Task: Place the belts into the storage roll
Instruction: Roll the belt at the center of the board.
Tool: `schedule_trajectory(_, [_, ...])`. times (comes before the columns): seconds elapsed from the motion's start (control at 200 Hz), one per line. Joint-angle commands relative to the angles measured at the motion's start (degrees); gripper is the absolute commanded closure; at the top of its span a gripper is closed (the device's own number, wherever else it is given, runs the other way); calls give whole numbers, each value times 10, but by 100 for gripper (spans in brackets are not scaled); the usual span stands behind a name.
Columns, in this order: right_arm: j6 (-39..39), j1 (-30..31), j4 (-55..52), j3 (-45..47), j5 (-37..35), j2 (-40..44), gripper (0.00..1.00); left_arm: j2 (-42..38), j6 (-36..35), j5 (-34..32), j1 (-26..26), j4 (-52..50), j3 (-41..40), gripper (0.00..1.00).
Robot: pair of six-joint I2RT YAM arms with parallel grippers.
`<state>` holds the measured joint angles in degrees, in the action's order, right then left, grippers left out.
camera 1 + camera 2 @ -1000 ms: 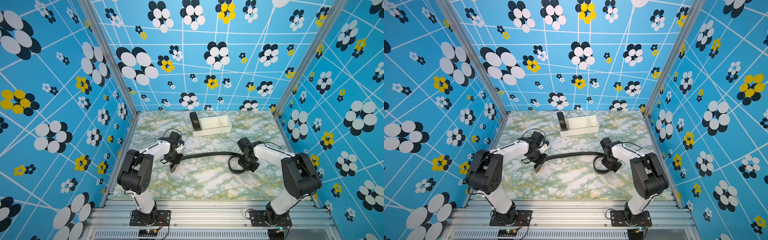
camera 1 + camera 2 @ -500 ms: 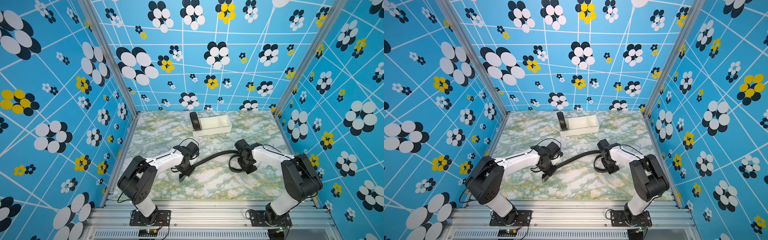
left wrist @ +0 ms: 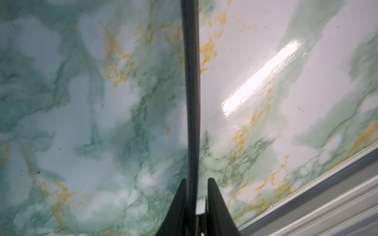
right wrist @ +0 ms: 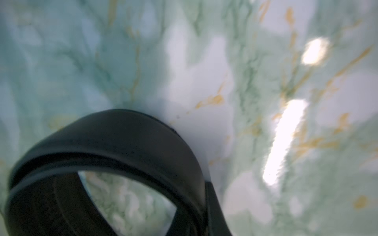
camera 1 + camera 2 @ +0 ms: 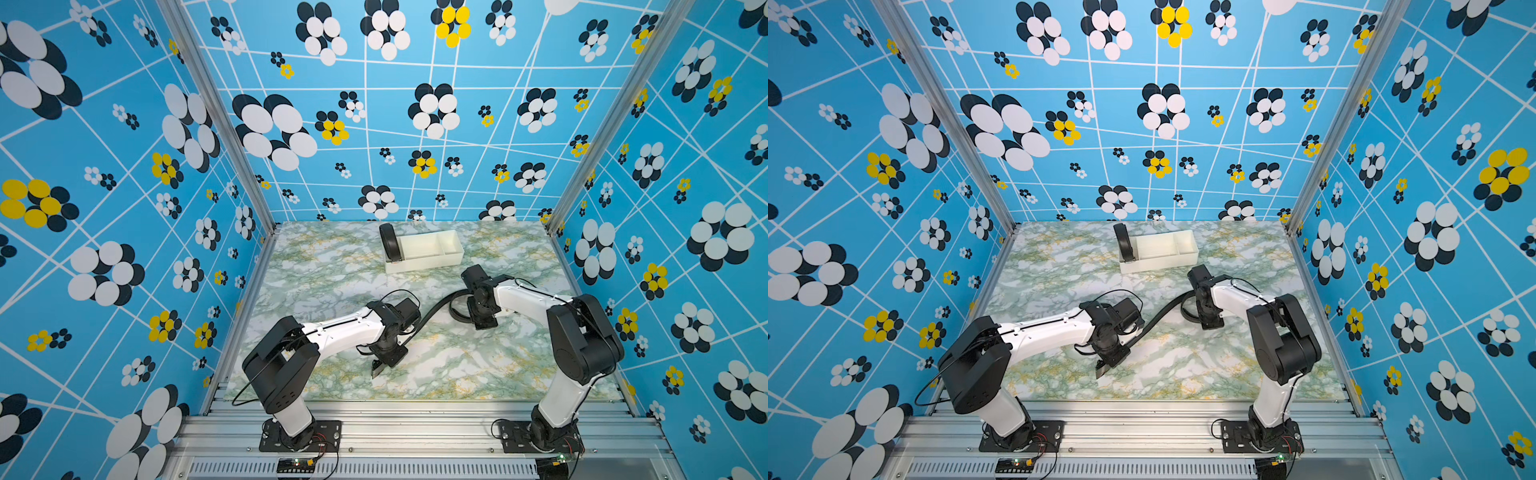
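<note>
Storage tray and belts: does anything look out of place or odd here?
The coiled belt stands on edge at the end of the tray, sticking up above its walls. The second belt is only partly coiled. Nothing looks damaged.

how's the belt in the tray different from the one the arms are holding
The coiled belt is wound tight; the loose belt is only partly looped, its tail stretched out.
The coiled belt stands on edge at one end of the storage roll; the loose belt is outside it, gripped by the left gripper and right gripper.
Both are narrow black straps.
</note>
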<state>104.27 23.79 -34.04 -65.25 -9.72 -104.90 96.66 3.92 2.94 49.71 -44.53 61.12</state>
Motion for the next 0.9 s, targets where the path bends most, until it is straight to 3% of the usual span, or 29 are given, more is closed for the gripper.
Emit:
schedule_trajectory(0.0, [33,28,56,-39,25,-43,100,34,15,41,28,15,40,94])
schedule_trajectory(0.23, [-15,54,-13,-129,57,-93,100,108,51,84,61,82,102,94])
schedule_trajectory(0.475, [-74,62,-29,-92,93,-69,100,167,144,99,81,213,118,88])
schedule_trajectory(0.63, [-113,61,-40,-78,113,-59,100,193,204,88,95,299,118,75])
schedule_trajectory(0.705, [-127,59,-42,-76,117,-58,100,204,228,91,97,325,125,58])
schedule_trajectory(0.73, [-134,58,-44,-76,119,-58,100,206,231,94,97,331,126,47])
schedule_trajectory(0.894, [-154,54,-42,-60,130,-56,100,174,239,102,104,346,107,39])
